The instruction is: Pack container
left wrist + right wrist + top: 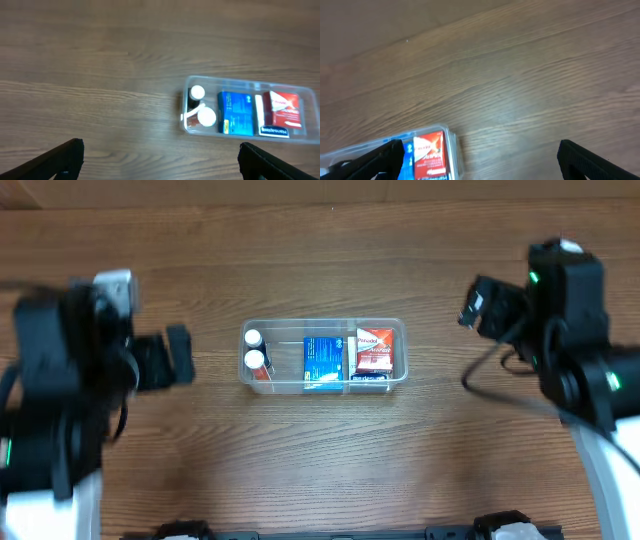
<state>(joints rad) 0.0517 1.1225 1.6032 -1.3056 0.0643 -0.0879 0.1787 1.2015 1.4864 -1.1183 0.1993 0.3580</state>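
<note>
The clear plastic container (pixel 322 328) lies at the middle of the table. In it are two white-capped bottles (pixel 254 350) at the left end, a blue box (pixel 323 361) in the middle and a red-and-white box (pixel 375 350) at the right end. It also shows in the left wrist view (pixel 240 81) and the right wrist view (pixel 451 141). My left gripper (pixel 180 355) is open and empty, left of the container and apart from it. My right gripper (pixel 472 305) is open and empty, right of the container and raised.
The wooden table (pixel 320 460) surrounds the container. The arm bases sit at the front edge, at lower left and lower right.
</note>
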